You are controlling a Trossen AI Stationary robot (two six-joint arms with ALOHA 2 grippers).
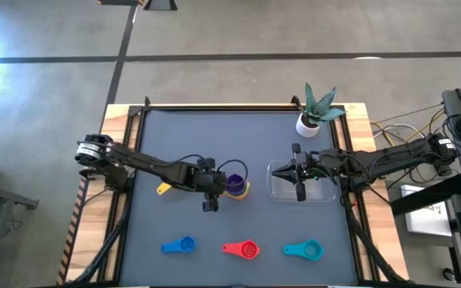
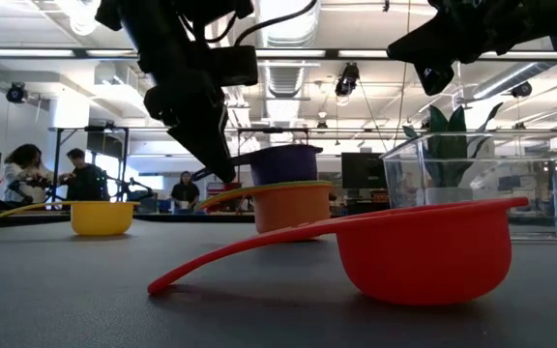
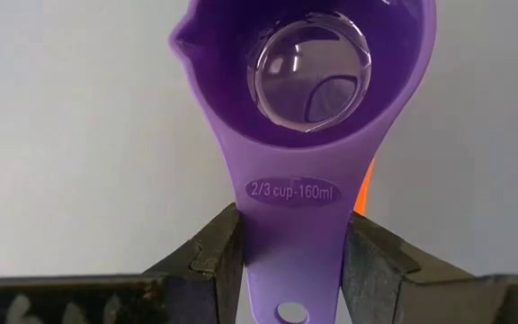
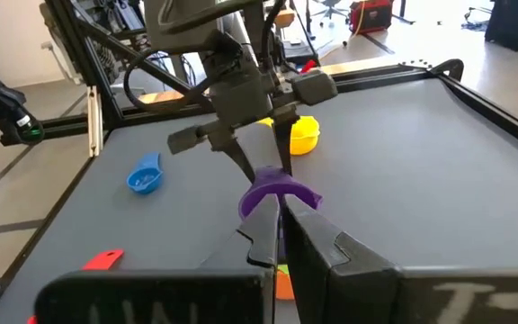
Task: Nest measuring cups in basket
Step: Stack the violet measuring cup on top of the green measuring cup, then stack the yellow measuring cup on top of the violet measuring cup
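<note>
Working the mat (image 1: 174,152) top-down: clear basket (image 1: 322,194) sits right of centre, near the plant pot (image 1: 308,123), and we can't see any cups in it yet. Right gripper (image 1: 299,174) hovers over the basket, fingers pressed together, holding nothing. Left gripper (image 1: 210,192) is clamped on the purple cup's (image 1: 235,182) handle; wrist view shows both fingers (image 3: 216,256) tight against it. Purple bowl sits on the yellow-green cup nested in the orange one (image 2: 293,205) at mid-table. Yellow cup (image 1: 163,189) is under the left arm; blue (image 1: 179,246), red (image 1: 242,250), teal (image 1: 306,250) lie along the front edge. For this step we'd check purple is seated level in yellow-green, then open straight out so the handle doesn't drag the stack.
</note>
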